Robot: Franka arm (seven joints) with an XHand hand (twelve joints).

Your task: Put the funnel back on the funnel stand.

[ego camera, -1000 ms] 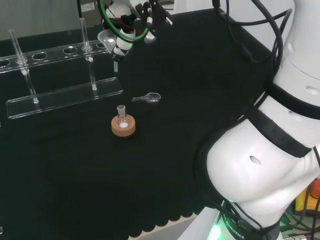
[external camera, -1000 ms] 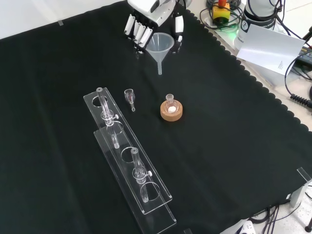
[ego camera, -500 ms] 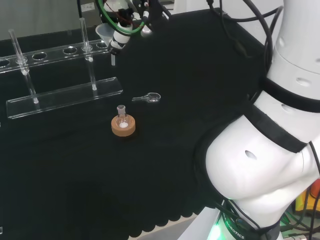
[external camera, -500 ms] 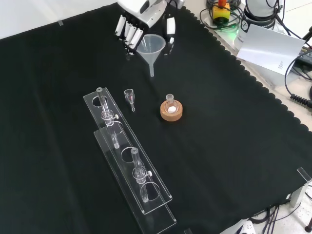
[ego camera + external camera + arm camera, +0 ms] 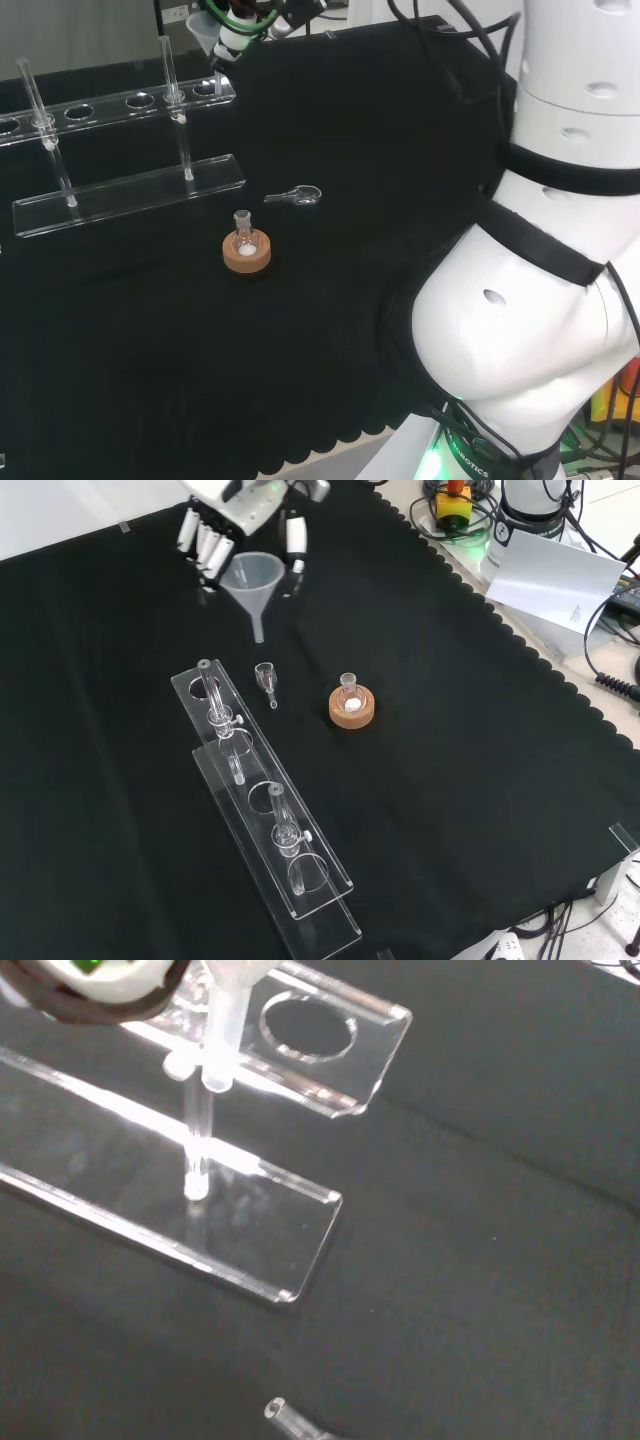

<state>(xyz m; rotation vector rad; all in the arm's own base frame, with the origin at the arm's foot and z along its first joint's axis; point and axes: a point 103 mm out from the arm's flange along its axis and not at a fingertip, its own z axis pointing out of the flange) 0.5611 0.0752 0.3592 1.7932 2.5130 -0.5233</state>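
My hand [image 5: 240,520] grips the funnel [image 5: 250,580], fingers curled round its cone, above the cloth beside the funnel stand's [image 5: 262,802] far end.

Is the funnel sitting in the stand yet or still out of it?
Out. The hand holds the funnel upright above the cloth, its stem short of the stand.

A bench draped in black cloth [image 5: 470,780] carries three things. In the front view a cork ring [image 5: 353,708] with a small flask sits near centre. A small glass piece [image 5: 267,680] lies at its 10 o'clock. The clear stand [image 5: 265,810] stretches out at its 8 o'clock.
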